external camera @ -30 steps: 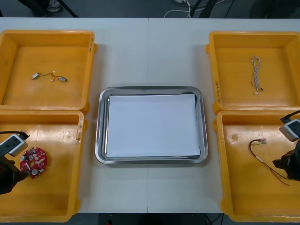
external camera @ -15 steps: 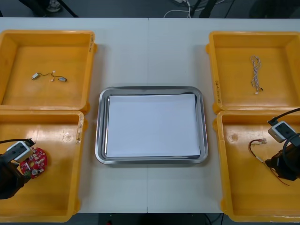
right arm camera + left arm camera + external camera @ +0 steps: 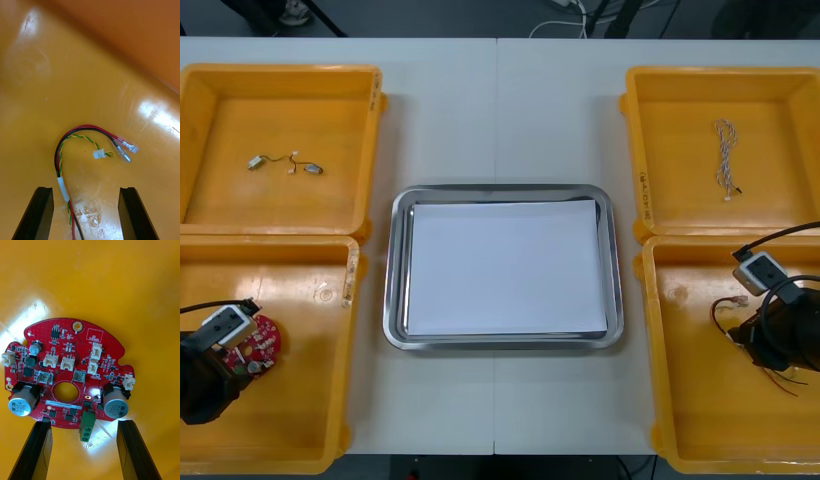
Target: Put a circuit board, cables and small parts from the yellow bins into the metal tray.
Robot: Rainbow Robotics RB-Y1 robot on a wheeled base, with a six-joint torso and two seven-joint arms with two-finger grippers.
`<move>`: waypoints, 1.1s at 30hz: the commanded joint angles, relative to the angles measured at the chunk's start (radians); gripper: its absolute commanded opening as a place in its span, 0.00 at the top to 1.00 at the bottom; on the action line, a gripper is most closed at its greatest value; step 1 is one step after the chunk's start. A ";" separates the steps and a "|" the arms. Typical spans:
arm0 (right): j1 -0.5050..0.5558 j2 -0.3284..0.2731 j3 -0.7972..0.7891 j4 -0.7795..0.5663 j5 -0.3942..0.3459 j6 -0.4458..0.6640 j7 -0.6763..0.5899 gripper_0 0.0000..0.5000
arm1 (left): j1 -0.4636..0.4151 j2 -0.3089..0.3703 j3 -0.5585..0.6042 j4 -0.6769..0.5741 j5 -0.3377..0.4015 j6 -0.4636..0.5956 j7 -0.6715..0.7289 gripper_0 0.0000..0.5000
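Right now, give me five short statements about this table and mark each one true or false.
1. The round red circuit board lies in the shiny metal tray. False: it lies in the near left yellow bin.
2. The left gripper is shut on that board. False: its fingers stand open at the board's edge.
3. The right gripper is open over the red and yellow cable. True.
4. The twisted blue and white cable lies in the far right yellow bin. True.
5. The small metal parts lie in the tray. False: they lie in the far left yellow bin.
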 commanded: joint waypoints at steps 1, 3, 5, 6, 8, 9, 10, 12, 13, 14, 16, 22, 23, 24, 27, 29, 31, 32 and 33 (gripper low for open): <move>-0.015 -0.052 0.034 -0.002 0.023 -0.029 0.052 0.00 | 0.029 0.041 -0.008 0.005 -0.011 -0.016 -0.102 0.00; -0.017 -0.050 0.042 -0.002 0.029 -0.029 0.049 0.00 | 0.032 0.041 -0.010 0.007 -0.011 -0.024 -0.105 0.00; -0.015 -0.052 0.046 -0.002 0.034 -0.029 0.049 0.00 | 0.036 0.041 -0.010 0.008 -0.011 -0.029 -0.107 0.00; -0.015 -0.052 0.049 -0.001 0.037 -0.029 0.049 0.00 | 0.036 0.041 -0.008 0.008 -0.011 -0.029 -0.109 0.00; -0.014 -0.052 0.054 -0.001 0.042 -0.029 0.050 0.00 | 0.036 0.041 -0.010 0.013 -0.011 -0.027 -0.112 0.00; -0.014 -0.052 0.059 0.001 0.043 -0.029 0.047 0.00 | 0.036 0.041 -0.010 0.014 -0.011 -0.029 -0.113 0.00; -0.014 -0.052 0.062 0.007 0.045 -0.029 0.049 0.00 | 0.036 0.041 -0.010 0.017 -0.011 -0.032 -0.113 0.00; -0.015 -0.052 0.069 0.025 0.043 -0.033 0.052 0.00 | 0.036 0.041 -0.010 0.019 -0.011 -0.032 -0.116 0.00; -0.015 -0.050 0.072 0.036 0.042 -0.039 0.053 0.00 | 0.036 0.041 -0.011 0.020 -0.011 -0.032 -0.116 0.00; -0.014 -0.052 0.075 0.040 0.042 -0.042 0.053 0.00 | 0.036 0.041 -0.013 0.020 -0.011 -0.032 -0.116 0.00; -0.014 -0.050 0.080 0.048 0.040 -0.050 0.055 0.00 | 0.036 0.041 -0.013 0.022 -0.011 -0.032 -0.118 0.00; -0.015 -0.052 0.092 0.050 0.035 -0.053 0.050 0.00 | 0.032 0.041 -0.014 0.024 -0.013 -0.032 -0.118 0.00; -0.014 -0.052 0.094 0.050 0.034 -0.055 0.050 0.00 | 0.032 0.041 -0.014 0.024 -0.013 -0.032 -0.118 0.00; -0.015 -0.052 0.098 0.050 0.034 -0.061 0.050 0.00 | 0.032 0.041 -0.017 0.024 -0.015 -0.032 -0.118 0.00; -0.014 -0.052 0.112 0.050 0.040 -0.075 0.047 0.00 | 0.028 0.041 -0.025 0.028 -0.018 -0.032 -0.116 0.00; -0.014 -0.052 0.117 0.050 0.049 -0.081 0.044 0.00 | 0.025 0.039 -0.030 0.030 -0.018 -0.033 -0.115 0.00; -0.014 -0.052 0.121 0.050 0.057 -0.085 0.043 0.00 | 0.023 0.041 -0.034 0.031 -0.019 -0.036 -0.113 0.00; -0.014 -0.052 0.121 0.050 0.058 -0.085 0.041 0.00 | 0.023 0.041 -0.036 0.031 -0.019 -0.036 -0.113 0.00; -0.014 -0.052 0.123 0.051 0.057 -0.084 0.041 0.00 | 0.023 0.041 -0.036 0.031 -0.019 -0.038 -0.113 0.00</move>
